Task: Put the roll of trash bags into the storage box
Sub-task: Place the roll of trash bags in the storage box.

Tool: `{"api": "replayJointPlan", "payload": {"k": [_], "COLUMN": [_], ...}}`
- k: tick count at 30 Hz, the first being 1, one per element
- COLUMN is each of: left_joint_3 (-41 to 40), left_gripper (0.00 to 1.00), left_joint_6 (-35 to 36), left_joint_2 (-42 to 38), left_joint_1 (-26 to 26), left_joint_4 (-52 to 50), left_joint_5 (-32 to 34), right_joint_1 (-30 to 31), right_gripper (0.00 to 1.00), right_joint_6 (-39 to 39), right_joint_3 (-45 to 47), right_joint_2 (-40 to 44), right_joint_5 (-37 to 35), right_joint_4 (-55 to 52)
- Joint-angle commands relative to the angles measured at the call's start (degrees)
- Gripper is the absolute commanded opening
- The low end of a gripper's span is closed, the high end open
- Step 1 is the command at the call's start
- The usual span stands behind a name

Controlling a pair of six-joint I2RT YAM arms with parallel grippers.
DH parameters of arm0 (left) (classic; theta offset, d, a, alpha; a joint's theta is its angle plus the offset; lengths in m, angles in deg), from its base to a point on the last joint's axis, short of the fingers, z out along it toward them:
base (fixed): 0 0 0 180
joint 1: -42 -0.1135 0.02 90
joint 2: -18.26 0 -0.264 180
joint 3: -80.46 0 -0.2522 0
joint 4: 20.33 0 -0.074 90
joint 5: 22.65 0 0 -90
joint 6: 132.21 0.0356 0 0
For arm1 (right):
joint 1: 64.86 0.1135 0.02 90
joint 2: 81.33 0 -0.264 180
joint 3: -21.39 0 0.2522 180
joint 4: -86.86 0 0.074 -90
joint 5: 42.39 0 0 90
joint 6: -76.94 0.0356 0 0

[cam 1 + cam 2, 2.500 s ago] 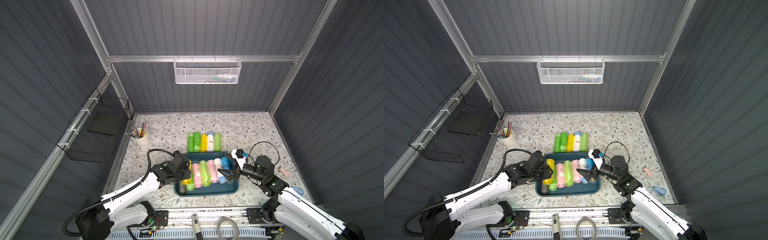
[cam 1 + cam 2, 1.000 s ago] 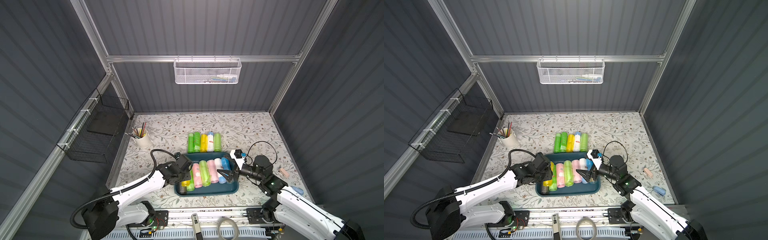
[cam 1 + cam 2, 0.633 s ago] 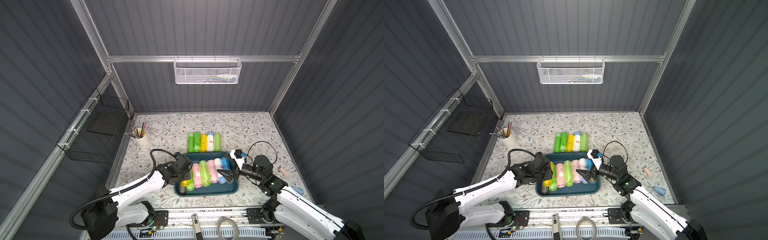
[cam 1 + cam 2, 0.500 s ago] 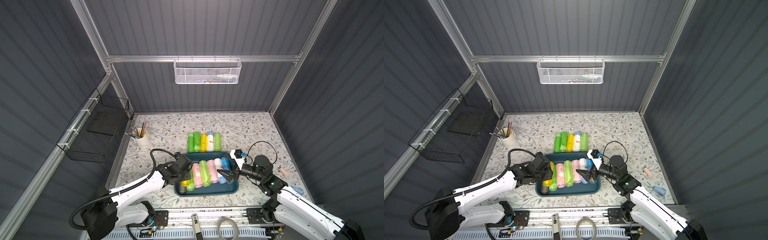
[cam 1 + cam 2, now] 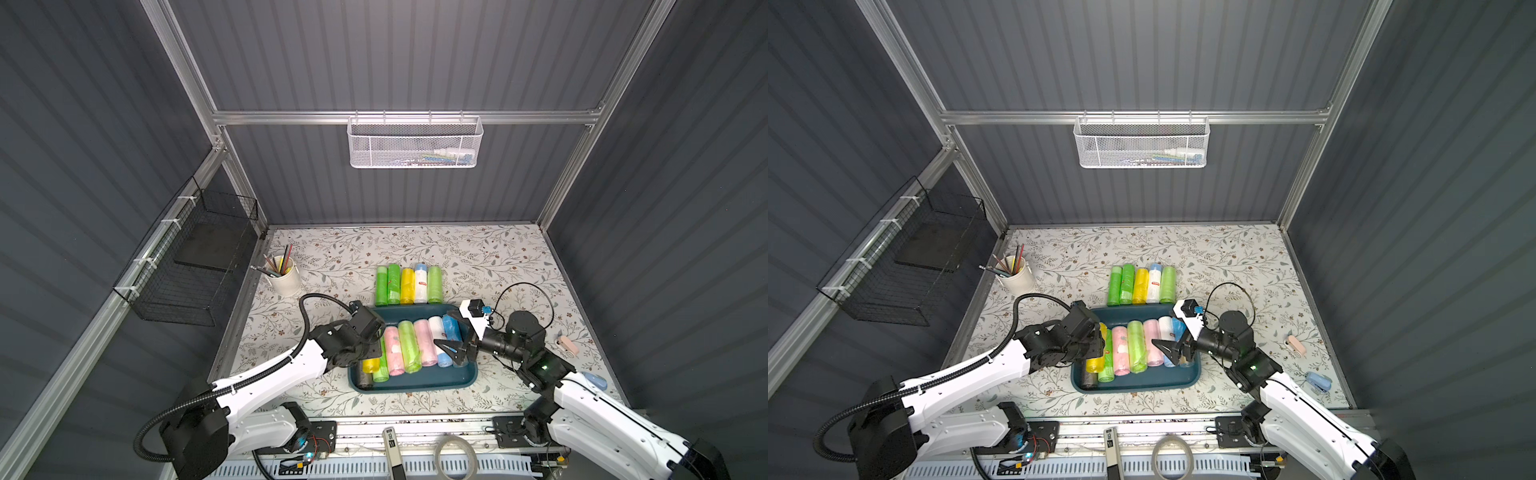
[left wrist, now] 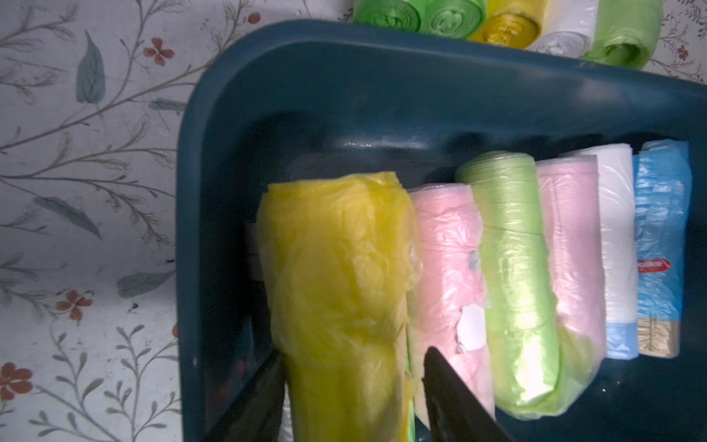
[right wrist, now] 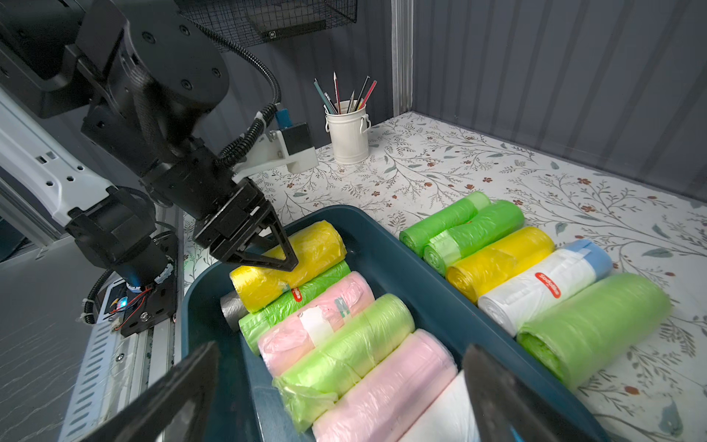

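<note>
A: Five rolls point(image 5: 406, 284) are left lined up on the table point(image 5: 478, 257) behind the storage box point(image 5: 415, 380), eight are counted inside already.

B: Yep, the yellow roll point(image 7: 306, 245) is laid atop the others at the box's left end. It's straddled by the left gripper point(image 6: 354, 354); pinched or freed can't be told. The right gripper point(image 7: 340, 350) is held wide, nothing in it.
</note>
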Motion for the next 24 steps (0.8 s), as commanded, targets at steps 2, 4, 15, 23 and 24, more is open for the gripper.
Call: {"api": "replayJointPlan", "payload": {"k": [2,4,15,23,24], "left_joint_3": [5.04,8.69,23.95,33.31,34.27], "left_gripper": [0.59,0.61,0.63,0.64,0.65], "left_joint_6": [3.8,6.51,21.22,25.56,25.89], "left_joint_2": [-2.07,-1.09,19.89,34.53,36.07], "left_joint_1": [0.18,0.17,-10.9,-15.92,-16.64], "left_joint_4": [-4.28,-5.35,0.41,2.71,2.78], "left_joint_5": [3.37,6.32,-2.44,-4.94,-5.53], "right_joint_1": [0.23,0.25,0.24,0.25,0.23], "right_gripper": [0.99,0.99,0.99,0.99,0.99], "right_joint_6": [-0.4,-0.4,-0.59,-0.49,-0.49], "right_joint_3": [-0.84,-0.9,-0.6,-0.67,-0.67], "right_joint_2": [0.22,0.06,1.08,1.68,1.86], "right_joint_5": [0.2,0.28,-0.64,-0.73,-0.9], "right_joint_4": [0.4,0.41,0.12,-0.03,-0.21]}}
